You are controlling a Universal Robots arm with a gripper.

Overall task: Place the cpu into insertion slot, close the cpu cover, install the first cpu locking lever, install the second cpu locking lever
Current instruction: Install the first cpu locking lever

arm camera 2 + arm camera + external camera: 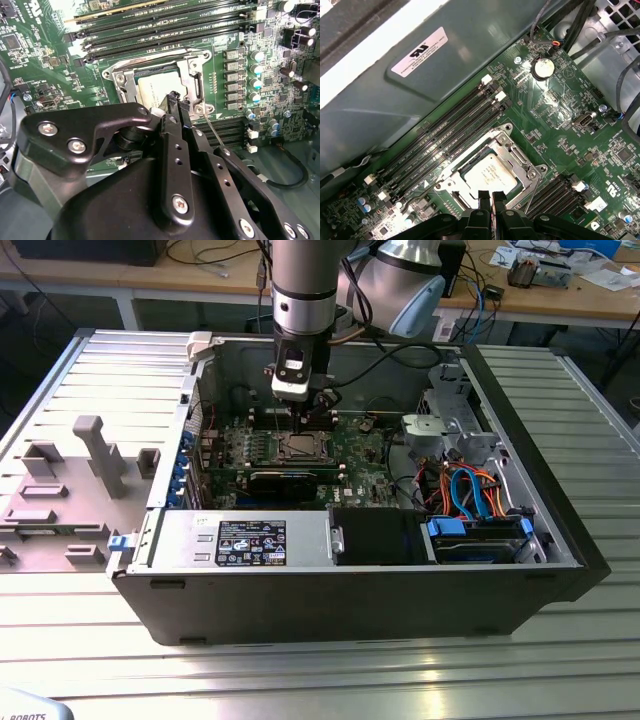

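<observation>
in the exterior view the arm reaches down into an open computer case [350,605] that lies on a ribbed metal table [300,680]. its gripper [308,423] hangs low over the green motherboard [362,455], at 12 o'clock from the insertion slot [283,449] and just beside it.

the cpu [301,448] sits flat in the slot. in both wrist views its silver-grey top [155,87] [489,176] shows through the square window of the cpu cover [192,75] [518,161]. the cover lies down over the chip, and its frame runs round the chip on all sides.

the pincer is clenched. in both wrist views the two black fingers [176,117] [484,199] are drawn together with a small gap, most likely stopped by something thin between them. their tips [175,97] [491,196] stand right at the edge of the cover, over the border of the chip. whether they touch the metal cannot be told.

a thin wire locking lever [214,131] [532,189] slants away from the corner of the socket, close beside the fingers. whether it is latched cannot be told.

the long black memory slots [165,30] [450,130] run along the side of the socket away from the fingers.

in the exterior view, from the socket:
- a grey power supply [240,540] with a label lies at 6 o'clock.
- blue and orange cables [470,490] bunch at 4 o'clock.
- a grey moulded fixture [90,455] sits on the table outside the case at 9 o'clock.
</observation>
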